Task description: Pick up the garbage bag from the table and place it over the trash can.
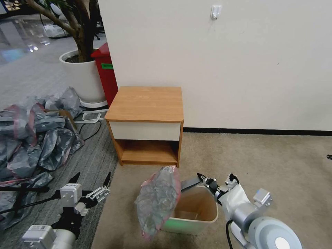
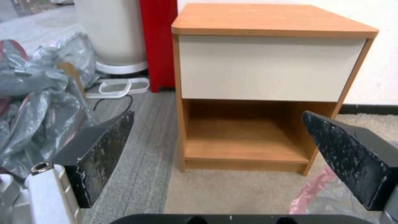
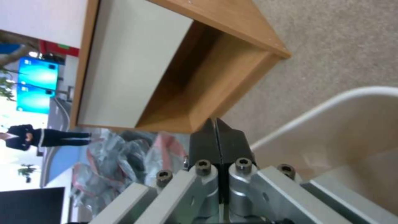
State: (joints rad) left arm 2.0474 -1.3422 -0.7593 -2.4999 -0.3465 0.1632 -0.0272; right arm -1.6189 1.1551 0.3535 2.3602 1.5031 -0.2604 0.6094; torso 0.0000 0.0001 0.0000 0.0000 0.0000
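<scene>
Beige carpet by a white wall, bare table (image 1: 145,103) at the back. Right gripper (image 1: 202,178) hangs over the can's (image 1: 202,220) far rim, jaws pressed together; can't tell if any film is between them. Bag (image 1: 158,200), crinkly thin grey plastic with a pink band, droops down the can's left rim, long axis vertical. Left gripper (image 1: 91,181) is spread wide, empty, well left of the bag, so the right arm's nearer. Smooth, rounded cream can.

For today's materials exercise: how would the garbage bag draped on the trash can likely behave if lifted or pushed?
The garbage bag is probably floppy: it hangs crumpled over the trash can rim. Likely very light, being thin and translucent. A nudge could slide it off, since it covers one side only.
</scene>
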